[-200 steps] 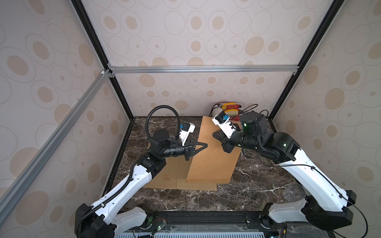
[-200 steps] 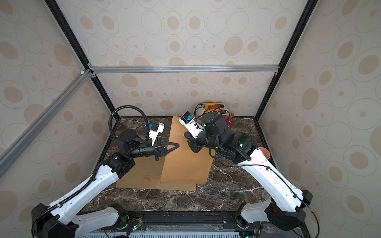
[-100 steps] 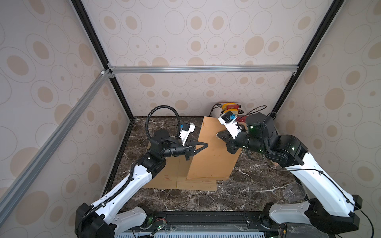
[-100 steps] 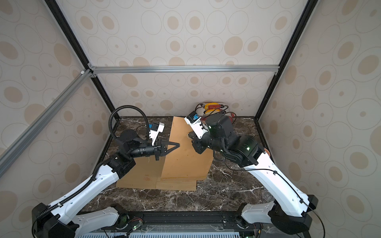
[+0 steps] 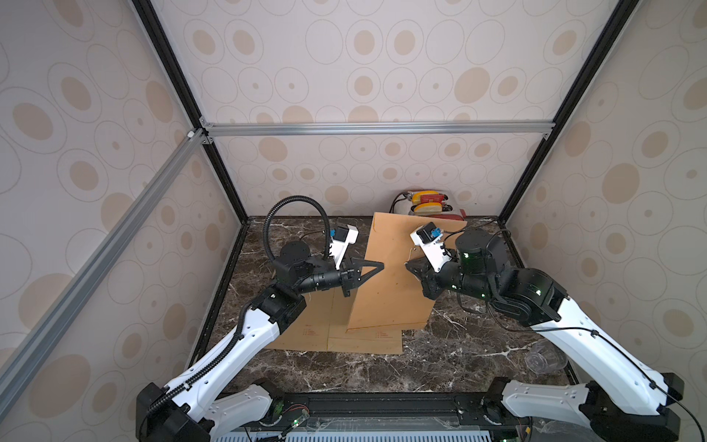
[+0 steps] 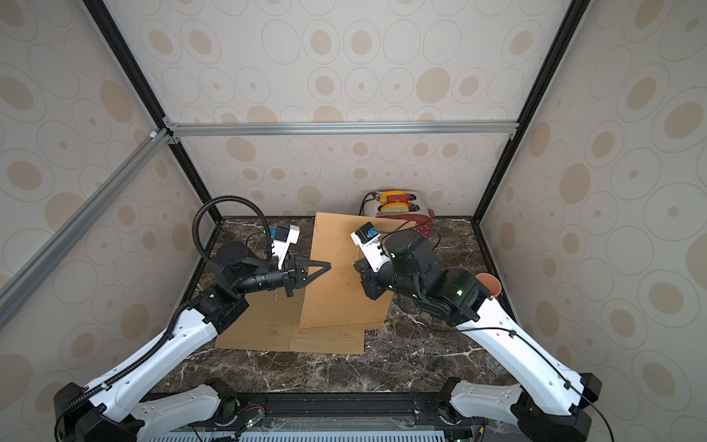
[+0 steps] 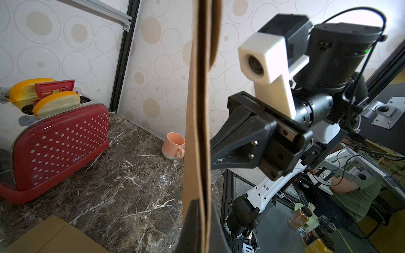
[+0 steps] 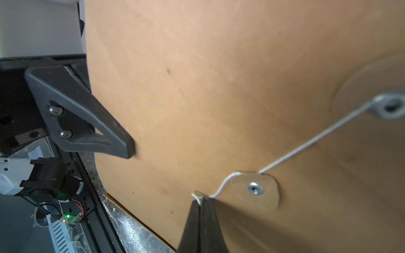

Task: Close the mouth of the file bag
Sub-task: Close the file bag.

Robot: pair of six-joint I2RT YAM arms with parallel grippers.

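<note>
From above, little of the fastening can be made out. In both top views the file bag [image 5: 394, 283] is a brown sheet held up on end at the centre of the frame. Its lower edge is down by the flat envelopes [image 5: 317, 333] on the marble table [image 5: 440, 363] (whether it rests on them I cannot tell). The right gripper [image 5: 408, 265] is a dark shape against the bag's face, its tips too small to read. The right wrist view supplies what is lacking: a white string [image 8: 306, 144] runs from a larger disc [image 8: 390, 105], blurred and cut off at the frame's right edge, past a small riveted disc [image 8: 255, 189]. Its end is pinched in the right gripper's closed jaws at lower centre. The left gripper [image 5: 377, 266] is clamped on the bag's side edge; there only one of its fingers [image 8: 122, 146] shows, the other hidden behind the paper. The left wrist view sees the bag edge-on, a thin strip between its own closed jaws, hiding the string. A red toaster [image 7: 54, 140] stands at its left and a pink mug [image 7: 174, 144] sits partly behind the bag.
</note>
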